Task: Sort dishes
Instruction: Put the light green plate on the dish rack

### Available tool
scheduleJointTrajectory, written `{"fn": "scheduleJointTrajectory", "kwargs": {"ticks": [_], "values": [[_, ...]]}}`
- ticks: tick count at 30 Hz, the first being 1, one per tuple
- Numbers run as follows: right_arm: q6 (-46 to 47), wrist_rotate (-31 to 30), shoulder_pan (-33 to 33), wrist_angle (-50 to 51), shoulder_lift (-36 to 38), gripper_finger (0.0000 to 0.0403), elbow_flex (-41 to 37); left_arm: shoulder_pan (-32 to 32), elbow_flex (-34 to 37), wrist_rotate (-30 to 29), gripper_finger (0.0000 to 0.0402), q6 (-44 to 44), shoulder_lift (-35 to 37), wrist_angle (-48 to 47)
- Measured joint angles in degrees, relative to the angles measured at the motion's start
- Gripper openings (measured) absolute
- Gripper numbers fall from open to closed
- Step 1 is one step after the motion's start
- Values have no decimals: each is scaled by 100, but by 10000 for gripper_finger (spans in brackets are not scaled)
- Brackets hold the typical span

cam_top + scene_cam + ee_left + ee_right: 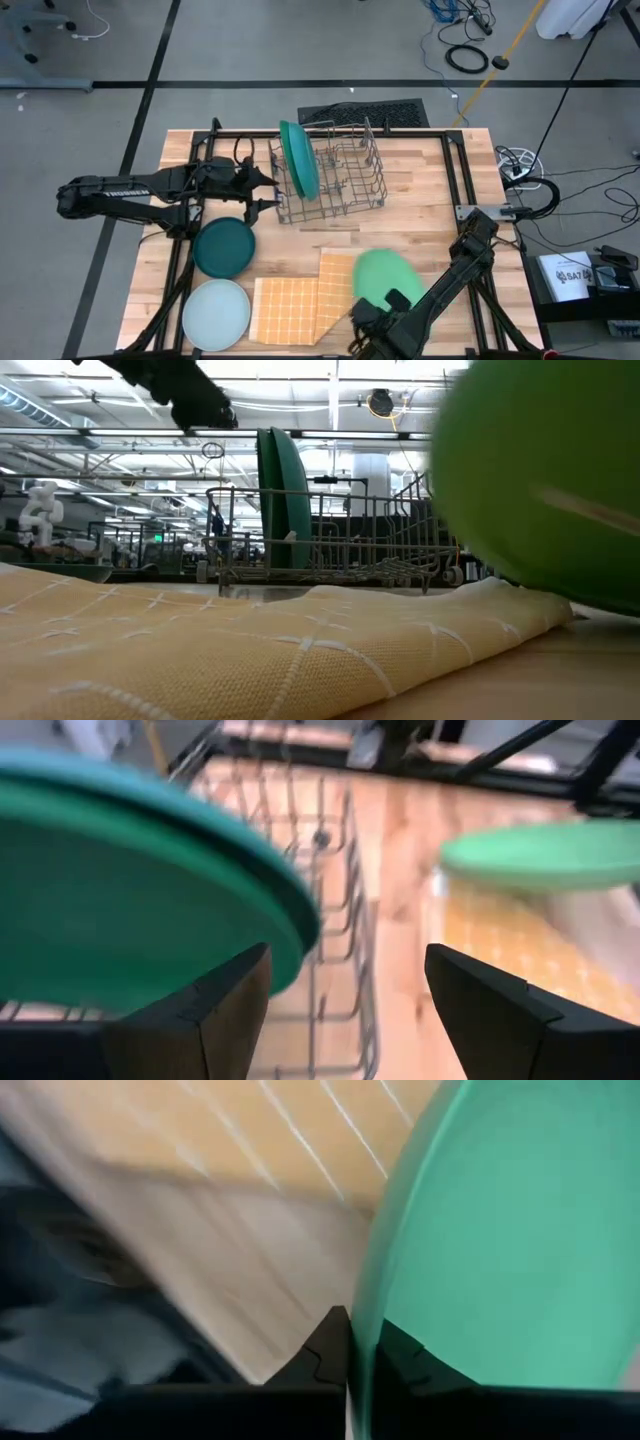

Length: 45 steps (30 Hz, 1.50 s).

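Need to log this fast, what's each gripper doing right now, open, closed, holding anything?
Left gripper: open, empty, beside the wire rack near the racked plates.
Right gripper: shut on the rim of the light green plate.

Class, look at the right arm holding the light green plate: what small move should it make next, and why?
Probably lift the light green plate a little higher off the orange cloth. The right gripper is shut on the plate's rim, but the plate hangs low over the cloth, and the wire rack, where two plates already stand, lies farther across the table.
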<state>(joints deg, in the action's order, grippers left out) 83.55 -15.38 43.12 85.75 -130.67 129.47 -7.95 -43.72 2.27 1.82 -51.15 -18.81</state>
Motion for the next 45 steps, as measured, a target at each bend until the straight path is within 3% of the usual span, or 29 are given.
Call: {"fn": "scheduleJointTrajectory", "kwargs": {"ticks": [2, 9, 17, 19, 29, 37, 45], "values": [[-641, -450, -24, -10, 0, 2, 547, 6, 2, 189, 274, -161, 72, 213], [-3042, -1141, -73, -1674, 1198, 1, 20, 11, 0, 984, 274, -945, 497, 788], [-4942, -1265, -192, -2316, 1912, 0, 11, 16, -2, 3779, 274, -1567, 982, 1274], [-5273, -1181, -282, -2436, 1958, 0, 11, 27, -4, 4188, 274, -1566, 1003, 1291], [-6336, 153, -844, -3334, 1718, 0, 9, 244, -4, 4196, 274, -1432, 757, 1246], [-6657, 387, -1074, -3478, 1720, 0, 9, 480, -4, 4778, 274, -1463, 529, 1236], [-6994, 553, -1270, -3585, 1720, 0, 9, 676, -4, 4774, 273, -1582, 318, 1309]]}}
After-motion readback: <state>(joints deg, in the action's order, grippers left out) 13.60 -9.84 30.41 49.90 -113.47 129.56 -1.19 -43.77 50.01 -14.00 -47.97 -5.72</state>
